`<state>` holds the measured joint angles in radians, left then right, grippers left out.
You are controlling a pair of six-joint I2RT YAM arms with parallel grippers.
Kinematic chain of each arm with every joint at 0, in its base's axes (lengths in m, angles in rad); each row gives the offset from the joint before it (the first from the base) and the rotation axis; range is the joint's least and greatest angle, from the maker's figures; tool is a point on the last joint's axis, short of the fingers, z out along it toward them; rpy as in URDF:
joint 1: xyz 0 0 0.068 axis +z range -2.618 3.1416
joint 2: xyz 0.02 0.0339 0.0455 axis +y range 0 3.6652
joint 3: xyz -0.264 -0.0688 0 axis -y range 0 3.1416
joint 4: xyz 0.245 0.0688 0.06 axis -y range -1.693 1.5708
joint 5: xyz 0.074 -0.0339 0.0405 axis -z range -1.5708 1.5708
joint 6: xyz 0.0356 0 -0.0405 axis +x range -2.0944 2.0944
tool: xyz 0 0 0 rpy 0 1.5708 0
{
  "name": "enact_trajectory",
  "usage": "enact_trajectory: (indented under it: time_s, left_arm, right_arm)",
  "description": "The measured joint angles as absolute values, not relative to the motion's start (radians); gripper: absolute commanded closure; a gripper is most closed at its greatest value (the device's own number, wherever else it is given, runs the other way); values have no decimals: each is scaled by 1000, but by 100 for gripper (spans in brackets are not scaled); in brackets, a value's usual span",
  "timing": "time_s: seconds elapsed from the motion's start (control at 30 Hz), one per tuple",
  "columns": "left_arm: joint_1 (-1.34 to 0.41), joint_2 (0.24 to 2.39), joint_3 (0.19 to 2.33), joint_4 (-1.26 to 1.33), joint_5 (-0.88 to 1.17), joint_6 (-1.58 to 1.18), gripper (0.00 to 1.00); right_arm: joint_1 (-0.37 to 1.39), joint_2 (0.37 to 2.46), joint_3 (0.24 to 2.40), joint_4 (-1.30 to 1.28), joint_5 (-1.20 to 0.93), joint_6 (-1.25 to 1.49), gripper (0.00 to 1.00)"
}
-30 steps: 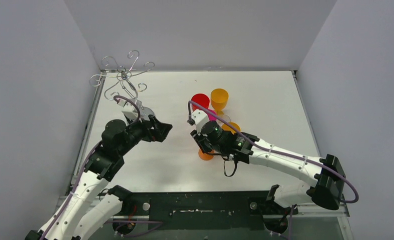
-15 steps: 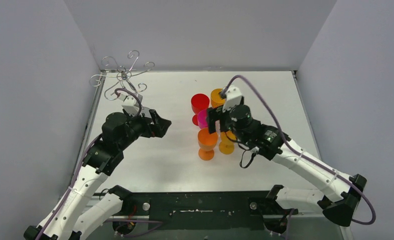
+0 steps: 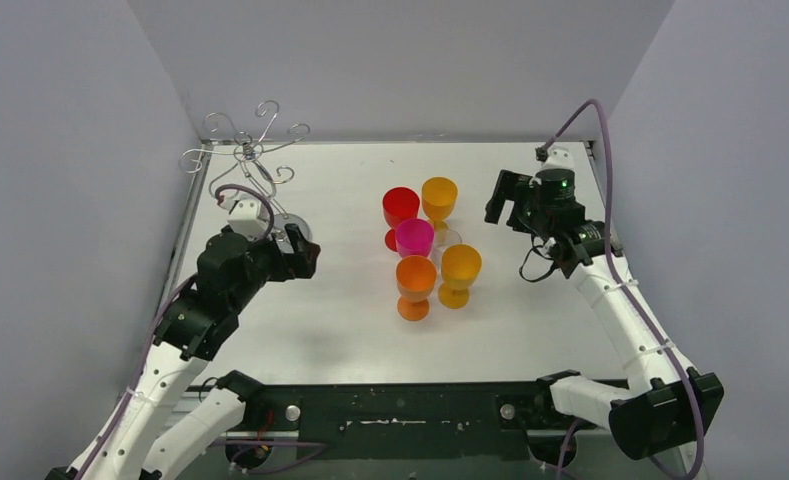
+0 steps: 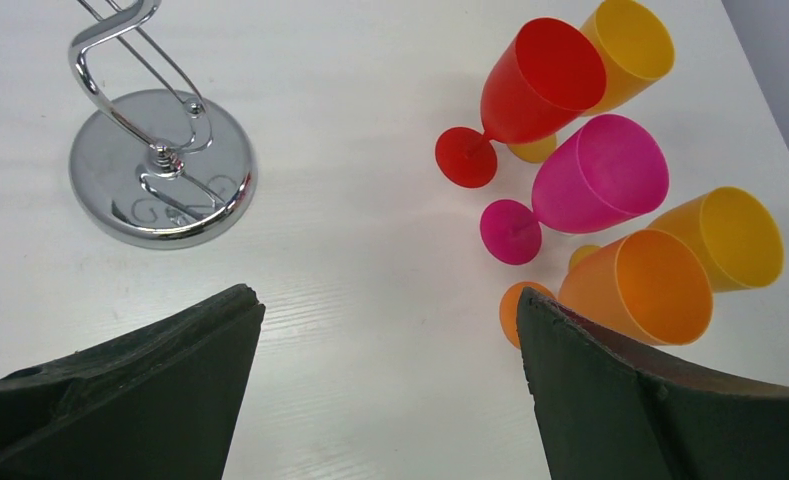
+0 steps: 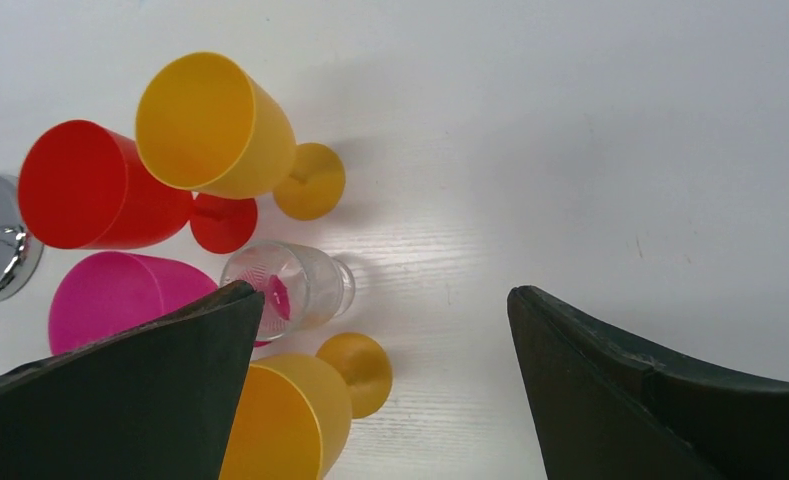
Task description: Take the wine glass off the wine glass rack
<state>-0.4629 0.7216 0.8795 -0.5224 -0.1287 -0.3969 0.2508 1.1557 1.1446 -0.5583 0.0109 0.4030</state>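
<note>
The wine glass rack [image 3: 248, 152] stands at the upper left of the top view, at the far left corner of the white tabletop [image 3: 340, 330], its curled wire arms spread out above the twisted stem. In the left wrist view its round shiny base [image 4: 162, 166] sits flat at the upper left. The glasses stand upright in a tight cluster near the middle of the top view, well apart from the rack, and I cannot tell which of them is the wine glass of the task. The cluster holds a red glass [image 3: 401, 205] and a far yellow glass [image 3: 439, 195] at the back, with a magenta glass [image 3: 414, 237] and a clear glass [image 3: 448, 238] behind an orange glass [image 3: 416, 275] and a near yellow glass [image 3: 460, 265]. In the right wrist view the clear glass [image 5: 290, 285] stands between the feet of the two yellow ones, with the magenta bowl just beside it. The left claw [image 3: 303, 252] hangs just in front of the rack's base, pointing toward the cluster. It is released, its fingers spread wide with only bare tabletop between them. The right claw [image 3: 494, 200] hovers at the right of the cluster, apart from the far yellow glass. It too is released and grasps nothing.
</note>
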Motion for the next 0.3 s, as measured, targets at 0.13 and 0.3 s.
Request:
enact_trajectory:
  time_s: [0.13, 0.3]
  left_arm:
    - [-463, 724, 879, -524, -150, -395, 3]
    - [-463, 758, 879, -524, -153, -390, 3]
  right_arm:
    - [268, 1167, 1147, -599, 83, 413, 0]
    - [287, 1148, 1148, -601, 140, 413, 0]
